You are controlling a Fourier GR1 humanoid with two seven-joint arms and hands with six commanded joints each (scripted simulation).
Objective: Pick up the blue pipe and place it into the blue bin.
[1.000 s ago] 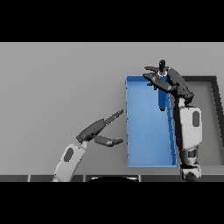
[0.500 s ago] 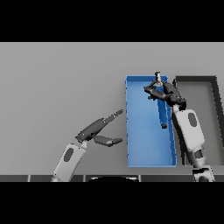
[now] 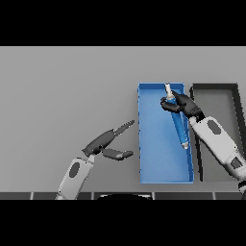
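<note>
Nearest you, on the left, your left hand [image 3: 103, 144] hovers idle over the grey table [image 3: 62, 86], fingers straight and thumb spread apart, holding nothing. Farther and to the right, the blue bin [image 3: 161, 173] lies lengthwise, with a dark bin [image 3: 216, 91] just beside it on its right. Your right hand [image 3: 181, 104] is curled round the blue pipe [image 3: 178, 126] near its far end, over the bin's far half. The pipe looks stiff and light, probably smooth enough to slip, so a grip near the middle would balance better. It is slim and blue with pale tips, slanting near-right inside the bin's outline.
</note>
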